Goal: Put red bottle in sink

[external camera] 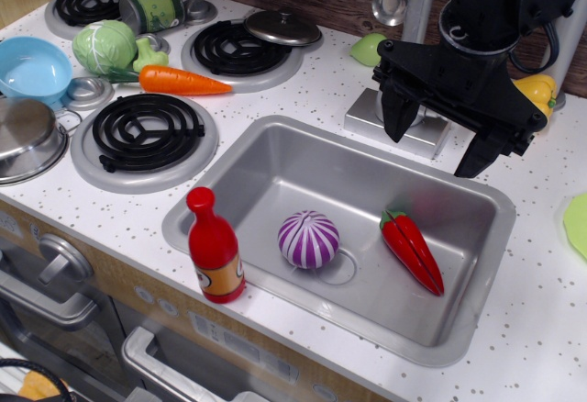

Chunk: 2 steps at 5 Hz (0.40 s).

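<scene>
The red bottle [215,251] stands upright on the counter at the sink's front left corner, just outside the rim. It has a round red cap and an orange label. The sink [275,159] is a silver basin holding a purple onion [309,239] and a red chili pepper [414,251]. My black gripper [438,141] hangs above the sink's back right edge, open and empty, far to the right of the bottle.
A stove with several black burners [145,132] lies to the left, with a carrot [181,81], a cabbage [105,46], a green can [153,9], a blue bowl [32,67] and a steel pot [26,136]. A faucet [417,3] stands behind the sink.
</scene>
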Available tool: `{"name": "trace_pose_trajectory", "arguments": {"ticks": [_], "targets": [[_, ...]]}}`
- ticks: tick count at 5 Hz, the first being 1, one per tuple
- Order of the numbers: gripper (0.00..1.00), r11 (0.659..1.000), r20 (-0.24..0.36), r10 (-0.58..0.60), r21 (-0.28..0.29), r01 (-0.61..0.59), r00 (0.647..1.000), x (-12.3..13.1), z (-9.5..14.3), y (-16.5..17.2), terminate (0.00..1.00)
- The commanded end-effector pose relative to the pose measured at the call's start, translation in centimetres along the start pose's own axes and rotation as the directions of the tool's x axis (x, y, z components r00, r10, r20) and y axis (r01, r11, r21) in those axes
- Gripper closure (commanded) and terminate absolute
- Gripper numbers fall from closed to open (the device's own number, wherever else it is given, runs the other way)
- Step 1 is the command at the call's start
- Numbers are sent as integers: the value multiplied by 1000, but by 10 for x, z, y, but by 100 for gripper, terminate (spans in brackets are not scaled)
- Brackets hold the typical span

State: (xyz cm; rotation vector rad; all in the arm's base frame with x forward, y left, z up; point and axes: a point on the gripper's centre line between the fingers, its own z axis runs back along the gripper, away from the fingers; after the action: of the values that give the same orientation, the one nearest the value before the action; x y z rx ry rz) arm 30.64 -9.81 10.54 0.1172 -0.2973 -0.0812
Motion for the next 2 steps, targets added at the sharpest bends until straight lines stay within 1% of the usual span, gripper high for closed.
{"name": "trace_pose_trajectory", "arguments": {"ticks": [1,2], "targets": [[0,1000,0,0,0,0,1000,0,0,0,0],[0,998,-15,-29,48,29,999,-1,26,20,0]]}}
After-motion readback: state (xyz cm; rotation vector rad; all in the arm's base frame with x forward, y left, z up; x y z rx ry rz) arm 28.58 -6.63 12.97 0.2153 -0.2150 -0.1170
